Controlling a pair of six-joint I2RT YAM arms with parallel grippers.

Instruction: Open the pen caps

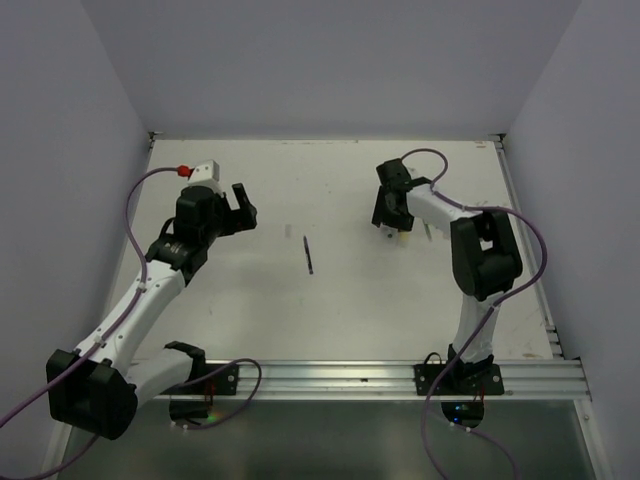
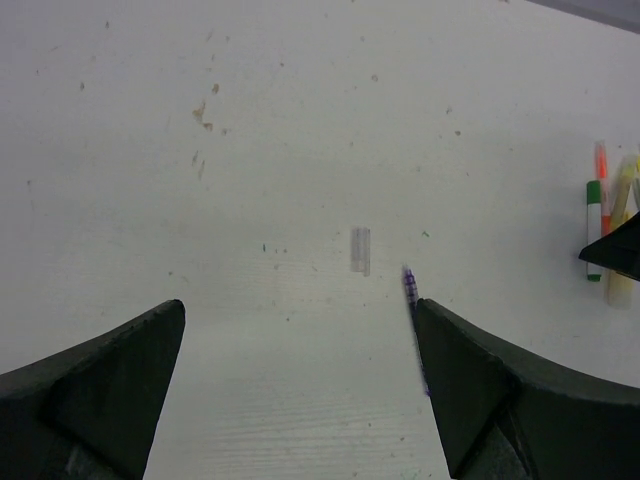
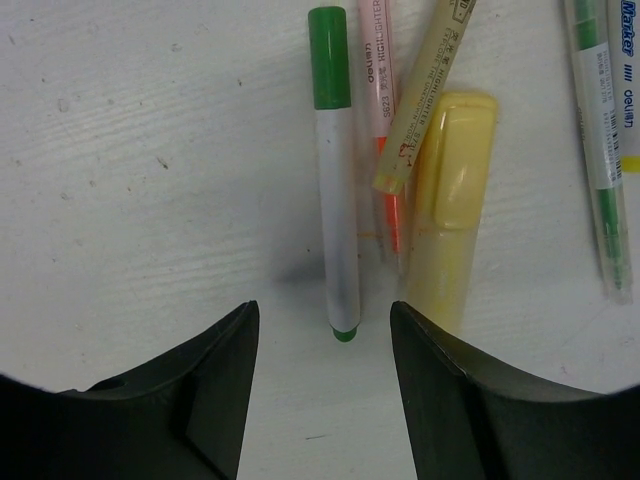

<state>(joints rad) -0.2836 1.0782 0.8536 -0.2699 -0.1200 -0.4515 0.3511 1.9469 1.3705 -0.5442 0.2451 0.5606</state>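
- Centrally: white marker [image 3: 335, 220] with green cap [image 3: 328, 58] seated, flat on the surface [image 3: 130, 150], tail end between the spread fingers [image 3: 200, 390] of the right gripper [image 3: 322, 320].
- Just beside it: orange pen [image 3: 385, 110], slim yellow pen [image 3: 425, 95] crossing that, fat yellow highlighter [image 3: 455, 220].
- Well apart: dark pen [image 1: 308, 254] alone mid-surface, near the left gripper [image 2: 300, 310]; fingers likewise apart, holding nothing.
- Step judged in hand: approach to a first pen, before any grasp.
- Next move, likely: descent onto the marker barrel, firm closure, lift, then a straight pull on the cap by the left gripper.
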